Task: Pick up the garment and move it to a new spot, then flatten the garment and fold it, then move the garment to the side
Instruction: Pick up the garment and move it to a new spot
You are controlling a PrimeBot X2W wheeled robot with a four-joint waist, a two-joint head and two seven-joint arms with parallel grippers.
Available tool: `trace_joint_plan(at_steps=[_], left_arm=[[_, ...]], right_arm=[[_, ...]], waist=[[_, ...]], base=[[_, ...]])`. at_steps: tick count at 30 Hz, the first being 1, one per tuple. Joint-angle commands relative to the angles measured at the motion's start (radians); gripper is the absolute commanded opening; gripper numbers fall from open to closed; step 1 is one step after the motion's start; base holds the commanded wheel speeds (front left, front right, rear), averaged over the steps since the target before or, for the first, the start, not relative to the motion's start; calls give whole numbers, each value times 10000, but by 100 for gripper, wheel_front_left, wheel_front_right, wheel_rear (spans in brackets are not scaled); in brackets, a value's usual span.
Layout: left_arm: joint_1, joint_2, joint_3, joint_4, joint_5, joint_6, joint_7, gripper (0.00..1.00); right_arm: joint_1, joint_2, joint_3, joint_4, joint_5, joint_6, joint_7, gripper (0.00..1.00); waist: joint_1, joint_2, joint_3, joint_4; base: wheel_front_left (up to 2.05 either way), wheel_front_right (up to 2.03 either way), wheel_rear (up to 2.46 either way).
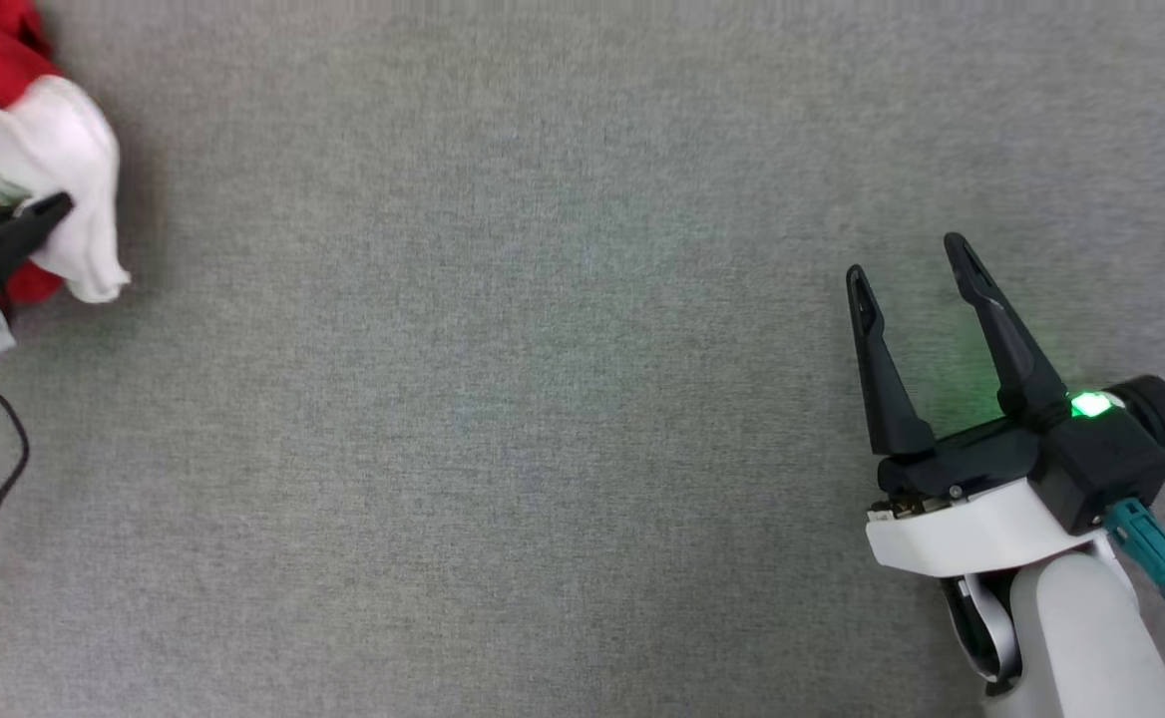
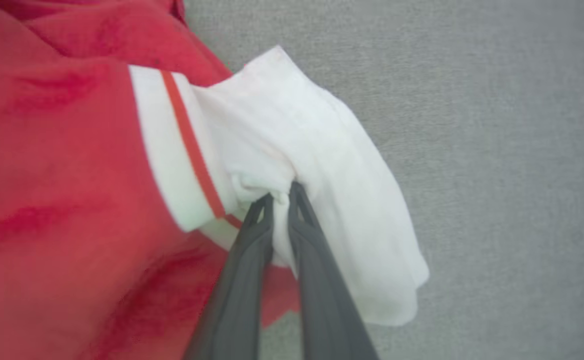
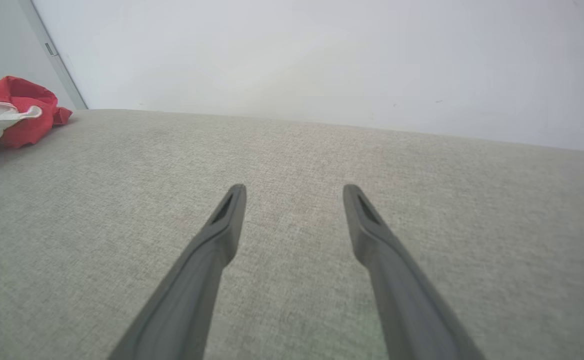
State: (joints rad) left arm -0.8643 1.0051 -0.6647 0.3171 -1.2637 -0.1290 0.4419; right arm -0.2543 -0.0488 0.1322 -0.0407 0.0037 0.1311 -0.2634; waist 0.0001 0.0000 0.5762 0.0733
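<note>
The garment [image 1: 44, 150], red with a white sleeve and striped trim, lies bunched at the far left edge of the head view. My left gripper [image 1: 54, 207] is shut on the white sleeve there. In the left wrist view the two fingers pinch a fold of the white sleeve [image 2: 322, 165] at the left gripper [image 2: 281, 192], with red cloth [image 2: 57, 190] to the left. My right gripper [image 1: 907, 261] stands open over bare grey cloth at the lower right, holding nothing. The right wrist view has the right gripper [image 3: 294, 192] open and the garment [image 3: 17, 112] far off at the left.
The grey fabric surface [image 1: 503, 379] spreads between the two arms. A black cable [image 1: 4, 469] hangs at the left edge. In the right wrist view a pale wall [image 3: 322, 60] rises behind the surface's far edge.
</note>
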Motion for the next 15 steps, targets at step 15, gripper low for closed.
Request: trace_joint_plan(at_steps=[15], left_arm=[[-106, -629, -2138, -2873, 380, -13, -1081, 0]], right_arm=[[391, -15, 26, 323, 1047, -7, -19, 100]], waist=[[-1, 0, -1978, -1643]], base=[[0, 0, 0]])
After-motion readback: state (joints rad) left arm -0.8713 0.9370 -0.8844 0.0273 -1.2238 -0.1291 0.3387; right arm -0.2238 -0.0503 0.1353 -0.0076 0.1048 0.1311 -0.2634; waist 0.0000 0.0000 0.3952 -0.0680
